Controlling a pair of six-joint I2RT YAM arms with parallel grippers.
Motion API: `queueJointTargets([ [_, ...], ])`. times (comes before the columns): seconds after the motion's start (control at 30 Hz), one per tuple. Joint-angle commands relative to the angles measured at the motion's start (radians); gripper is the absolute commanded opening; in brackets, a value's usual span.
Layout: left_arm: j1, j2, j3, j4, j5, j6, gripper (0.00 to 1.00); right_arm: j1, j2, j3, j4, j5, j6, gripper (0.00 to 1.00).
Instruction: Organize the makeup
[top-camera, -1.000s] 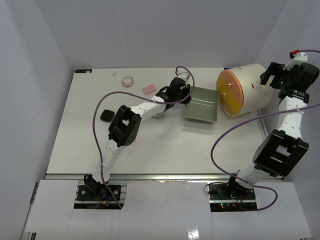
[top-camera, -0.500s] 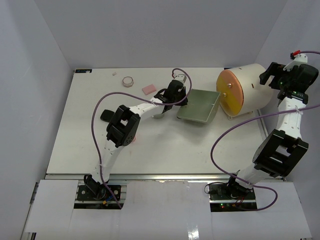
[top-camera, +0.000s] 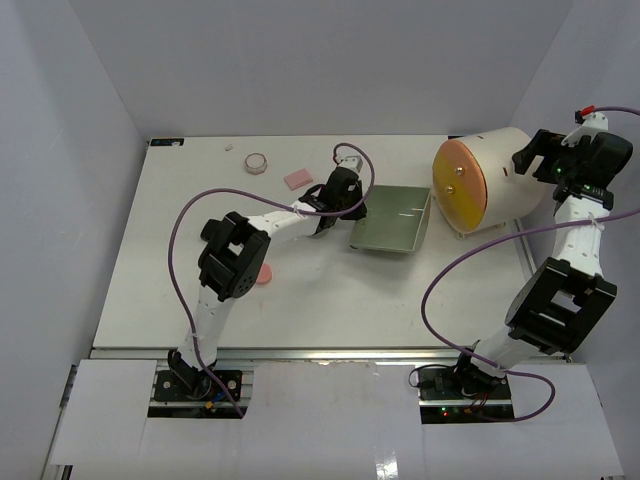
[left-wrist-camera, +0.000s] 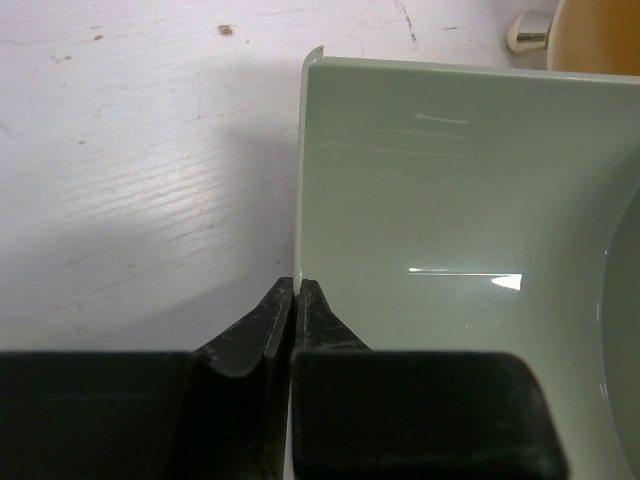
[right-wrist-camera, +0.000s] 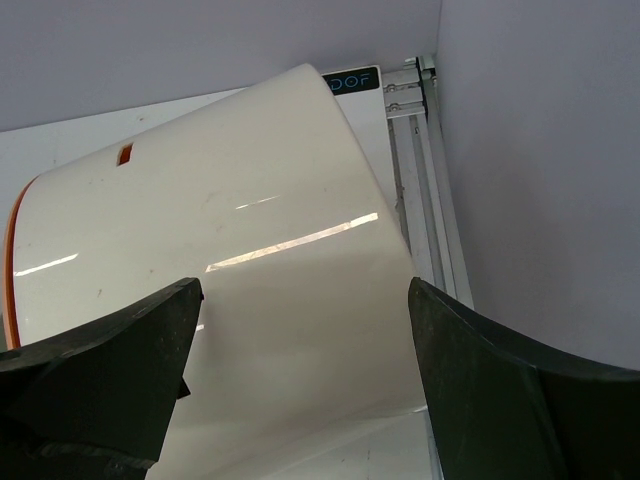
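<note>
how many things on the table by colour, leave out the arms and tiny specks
pink: 3 (flat pink rectangular pad, pink disc, small round pinkish jar)
grey-green: 1 (shallow grey-green tray)
cream and orange: 1 (large cream drum-shaped case with orange front)
black: 1 (black item partly behind the left arm)
total: at least 6

Bright, even light falls from overhead, and the top view is sharp throughout; shadows beside the tray (top-camera: 392, 222) are faint and soft-edged. From the left wrist, a broad grey shadow dims the surface (left-wrist-camera: 150, 180) left of the tray, short white glints streak the tray's floor, and the left pincer (left-wrist-camera: 295, 290) is a black, underexposed mass. The case (right-wrist-camera: 250, 250) right of the tray carries pale glare streaks; the right pincer (right-wrist-camera: 300, 300) looks dark and blurred
</note>
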Motion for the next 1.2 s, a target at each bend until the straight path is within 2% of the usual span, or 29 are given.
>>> queueJointTargets([
  [0.0, -0.002, -0.157, -0.044, 0.033, -0.035, -0.019, 0.03, 0.002, 0.002, -0.016, 0.007, -0.064, -0.001, 0.9],
  [0.33, -0.002, -0.248, -0.138, 0.077, -0.076, -0.002, 0.04, 0.003, -0.003, -0.039, -0.024, -0.149, 0.016, 0.9],
  [0.7, -0.001, -0.268, -0.15, 0.057, -0.167, -0.033, 0.05, 0.013, -0.029, -0.069, -0.061, -0.236, 0.011, 0.9],
  [1.03, -0.001, -0.294, -0.178, 0.058, -0.209, -0.031, 0.06, 0.016, -0.159, -0.087, 0.038, 0.038, -0.111, 0.9],
  [1.17, -0.001, -0.307, -0.194, 0.058, -0.224, -0.035, 0.06, 0.016, -0.13, -0.054, 0.05, 0.107, -0.099, 0.9],
])
